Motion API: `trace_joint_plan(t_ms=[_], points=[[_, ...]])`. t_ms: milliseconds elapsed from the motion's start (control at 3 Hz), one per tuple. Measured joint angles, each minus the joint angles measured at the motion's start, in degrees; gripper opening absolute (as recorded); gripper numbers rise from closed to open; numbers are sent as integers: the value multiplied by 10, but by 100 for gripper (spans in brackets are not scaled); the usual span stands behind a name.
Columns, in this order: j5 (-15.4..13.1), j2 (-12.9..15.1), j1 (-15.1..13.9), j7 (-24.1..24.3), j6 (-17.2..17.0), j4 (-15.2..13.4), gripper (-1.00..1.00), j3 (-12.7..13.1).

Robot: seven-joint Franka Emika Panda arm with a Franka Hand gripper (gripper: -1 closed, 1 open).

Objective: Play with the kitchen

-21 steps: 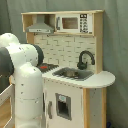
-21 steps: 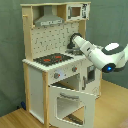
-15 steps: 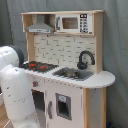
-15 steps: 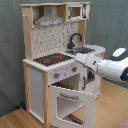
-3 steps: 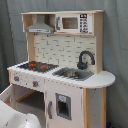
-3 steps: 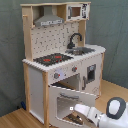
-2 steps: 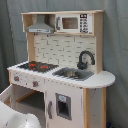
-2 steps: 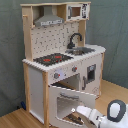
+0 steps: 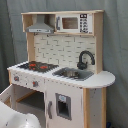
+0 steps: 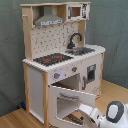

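In the first exterior view the kitchen (image 9: pixel 62 70) stands upright, arm (image 9: pixel 17 117) low at its left base; in the second exterior view the oven door (image 10: pixel 67 102) hangs open, arm beside it; the hand's opening I cannot tell; play seems underway.

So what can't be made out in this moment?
- Hand: not shown in the first exterior view; in the second exterior view the arm runs off the bottom edge.
- Oven interior: partly hidden behind the open oven door.
- Microwave buttons: too small to read.
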Motion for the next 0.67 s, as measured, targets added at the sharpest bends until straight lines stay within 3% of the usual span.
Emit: trace_joint_plan(t_ms=[333,667], points=[[0,1,0,52,-1,-30,100,-5],[0,4,0,75,-2,-32,100,-14]])
